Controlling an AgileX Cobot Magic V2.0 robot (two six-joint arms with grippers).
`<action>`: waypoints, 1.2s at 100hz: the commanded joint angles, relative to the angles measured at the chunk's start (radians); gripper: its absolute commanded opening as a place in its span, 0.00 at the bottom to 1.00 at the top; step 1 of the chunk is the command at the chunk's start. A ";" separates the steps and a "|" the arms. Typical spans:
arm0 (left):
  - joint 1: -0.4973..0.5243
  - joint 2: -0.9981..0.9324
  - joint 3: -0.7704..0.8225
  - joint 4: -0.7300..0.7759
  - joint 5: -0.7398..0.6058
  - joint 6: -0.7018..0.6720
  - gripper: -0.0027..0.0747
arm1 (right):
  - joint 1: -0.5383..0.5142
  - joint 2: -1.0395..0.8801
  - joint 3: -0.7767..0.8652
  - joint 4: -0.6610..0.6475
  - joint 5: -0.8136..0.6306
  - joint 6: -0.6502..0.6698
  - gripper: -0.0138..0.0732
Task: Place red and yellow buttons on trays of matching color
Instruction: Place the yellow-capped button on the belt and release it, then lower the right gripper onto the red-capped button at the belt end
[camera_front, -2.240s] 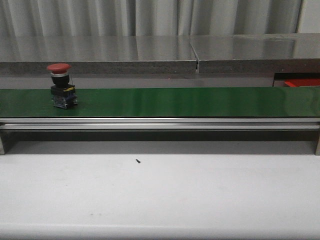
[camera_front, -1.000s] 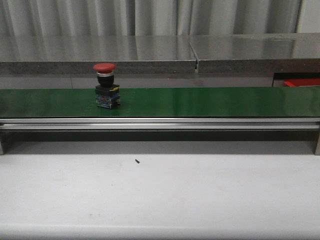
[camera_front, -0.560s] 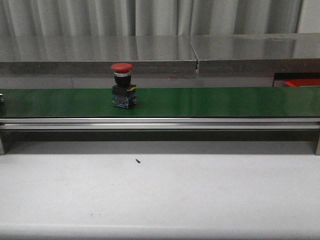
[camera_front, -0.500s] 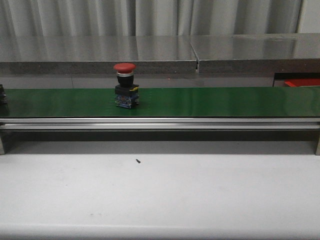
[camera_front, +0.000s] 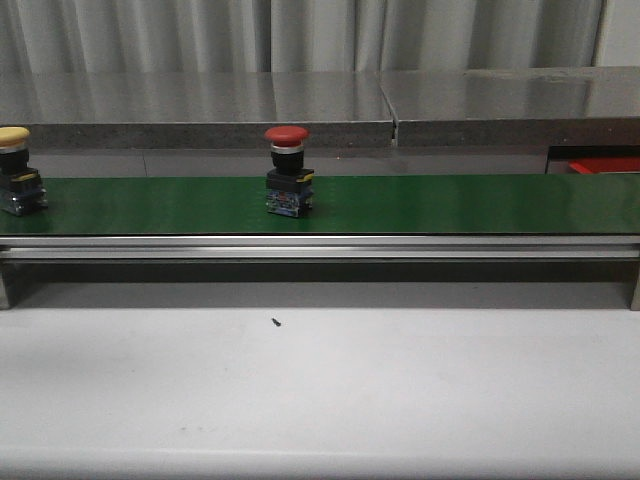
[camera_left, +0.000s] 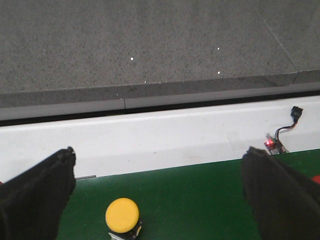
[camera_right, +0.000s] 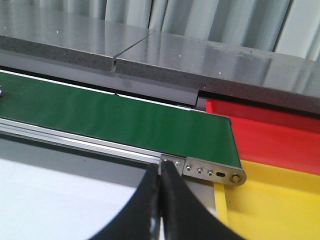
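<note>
Yellow button (camera_left: 122, 215) with round cap stands on green belt (camera_left: 200, 200), seen from above. Left gripper (camera_left: 160, 200) spread wide: two dark fingers (camera_left: 35, 195) at either side of frame, button between them, touching neither. White rail (camera_left: 150, 140) borders belt; grey speckled surface (camera_left: 150, 40) beyond. Small circuit board with red light (camera_left: 274, 145) and black wire sits on rail.

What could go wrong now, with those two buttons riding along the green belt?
The red mushroom-head button might pass the belt's end before the shut right gripper opens to catch it. The yellow button stands well clear of the open left gripper fingers; it could pass the belt's end too.
</note>
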 joint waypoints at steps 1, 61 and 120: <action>-0.030 -0.133 0.101 -0.016 -0.159 0.003 0.84 | -0.005 -0.011 0.000 -0.001 -0.080 -0.002 0.08; -0.050 -0.798 0.768 -0.011 -0.338 0.003 0.18 | -0.004 -0.011 -0.015 0.016 -0.222 -0.002 0.08; -0.050 -0.826 0.800 0.036 -0.367 0.003 0.01 | -0.004 0.511 -0.812 0.087 0.789 -0.002 0.08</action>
